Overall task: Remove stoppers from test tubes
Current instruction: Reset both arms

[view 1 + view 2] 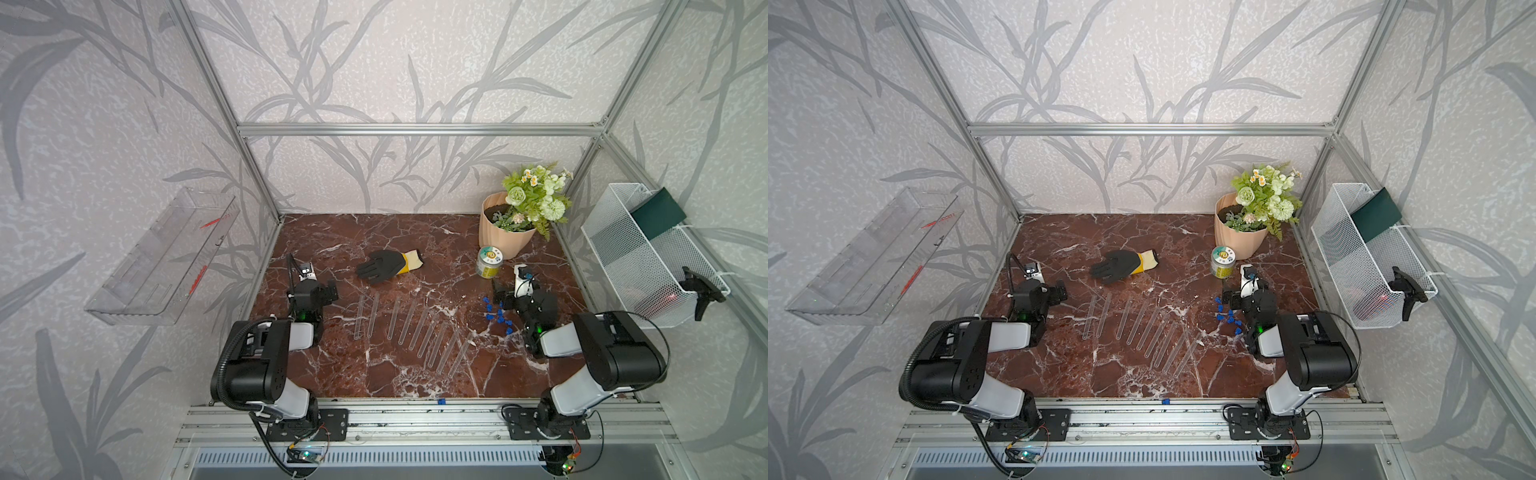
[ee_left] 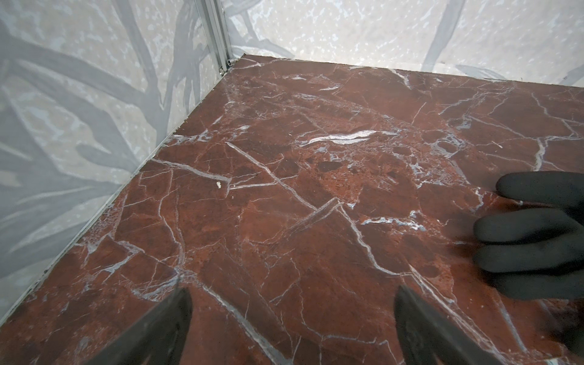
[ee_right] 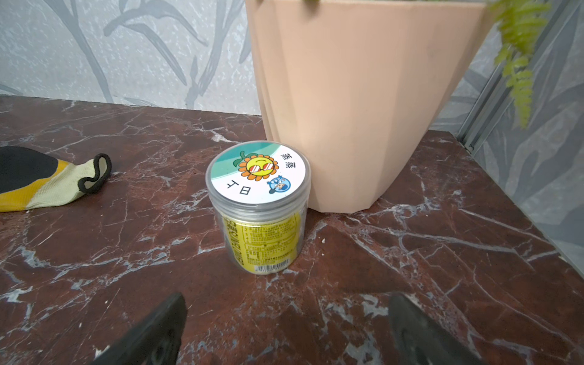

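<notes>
The test tubes (image 1: 409, 322) lie flat on the desk (image 1: 374, 370) in a slanting row between the two arms, side by side and close together. The stoppers (image 1: 496, 313) lie apart from them in a loose blue cluster on the desk, between the end of the row and the right arm. One more stopper (image 1: 441, 401) sits alone at the desk's front edge, by the metal rail.

The right tool (image 3: 287, 297) has its jaws spread wide over bare desk and grips nothing. It faces a labelled jar (image 3: 257, 205) that stands upright just in front of it, close against a peach flower pot (image 3: 354, 104). In both top views the blue cluster begins just beside this tool, on the side toward the tubes, and trails back along the wrist.

The left tool (image 2: 292, 292) is likewise spread wide over bare desk, facing the far left corner. The fingers of a black glove (image 1: 384, 266) lie near it on the inner side. The tube row sits behind and beside this tool, apart from it.
</notes>
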Robot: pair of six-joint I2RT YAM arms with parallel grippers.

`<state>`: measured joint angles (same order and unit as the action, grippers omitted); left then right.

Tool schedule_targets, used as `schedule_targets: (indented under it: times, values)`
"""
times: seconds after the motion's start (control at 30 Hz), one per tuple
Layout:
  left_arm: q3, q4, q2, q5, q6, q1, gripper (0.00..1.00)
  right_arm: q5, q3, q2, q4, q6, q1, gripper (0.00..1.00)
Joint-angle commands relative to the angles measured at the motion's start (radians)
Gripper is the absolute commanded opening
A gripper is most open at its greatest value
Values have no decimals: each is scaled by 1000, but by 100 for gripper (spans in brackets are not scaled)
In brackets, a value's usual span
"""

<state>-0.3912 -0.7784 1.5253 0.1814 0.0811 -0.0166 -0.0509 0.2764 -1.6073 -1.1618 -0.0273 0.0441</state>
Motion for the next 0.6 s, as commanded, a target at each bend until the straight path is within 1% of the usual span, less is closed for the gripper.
schedule_targets:
  times: [0.0,0.07,0.2,0.23,0.3,0.33,0.4,0.47,0.53,0.57]
  values:
    - [-17,-25,-4,-1,-16,2,99,60,63,22,121,11,10,99]
    - [-17,-26,-4,-1,-16,2,99,83,81,23,155,-9,29,99]
    - [-17,-26,-4,-2,-16,2,99,76,59,24,116,-11,30,99]
    - [-17,-27,-4,-2,-15,1,99,66,14,21,32,-16,30,99]
    - [-17,-26,-4,-2,-16,3,99,49,-84,-22,-198,-24,30,99]
    - [-17,-26,-4,-1,-15,3,99,31,-100,-19,-228,-30,30,99]
    - [-18,-26,-4,-1,-16,3,99,13,-80,10,-148,-32,29,99]
    - [-17,-27,-4,0,-15,2,99,23,-56,-17,-154,-8,11,99]
    - [-18,-24,-4,0,-16,3,99,76,-21,17,-34,29,-1,99]
    - [-18,-23,-3,0,-15,3,99,77,-2,19,0,32,0,99]
